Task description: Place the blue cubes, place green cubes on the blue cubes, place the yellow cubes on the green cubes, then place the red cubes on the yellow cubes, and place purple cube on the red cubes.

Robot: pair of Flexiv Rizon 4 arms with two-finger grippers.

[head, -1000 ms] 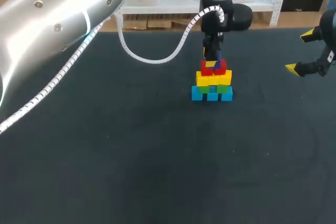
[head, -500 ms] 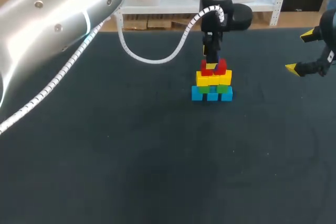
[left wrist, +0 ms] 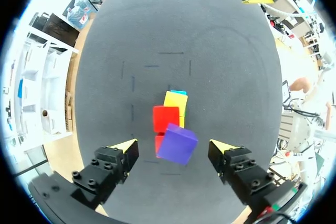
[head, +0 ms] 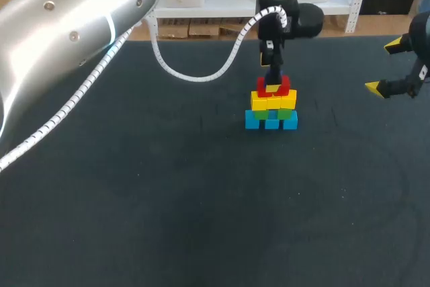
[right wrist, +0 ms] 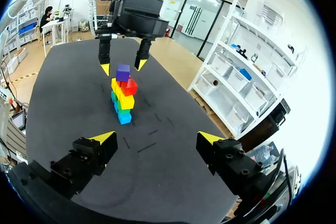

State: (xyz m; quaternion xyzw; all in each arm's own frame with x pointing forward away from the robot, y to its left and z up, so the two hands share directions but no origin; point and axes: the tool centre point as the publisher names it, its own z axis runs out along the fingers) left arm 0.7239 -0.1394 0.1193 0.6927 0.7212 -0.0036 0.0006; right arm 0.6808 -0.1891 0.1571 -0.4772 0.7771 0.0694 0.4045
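My left pincer (left wrist: 173,144), wide, is still around the purple cube (left wrist: 177,143); right pincer (head: 383,66) wide at right edge; lower table (head: 201,220) open.

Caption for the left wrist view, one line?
Open left gripper flanks the purple cube, which sits askew on the red cubes.

Dark grey table (head: 134,199), faint short line marks (left wrist: 170,53) on it
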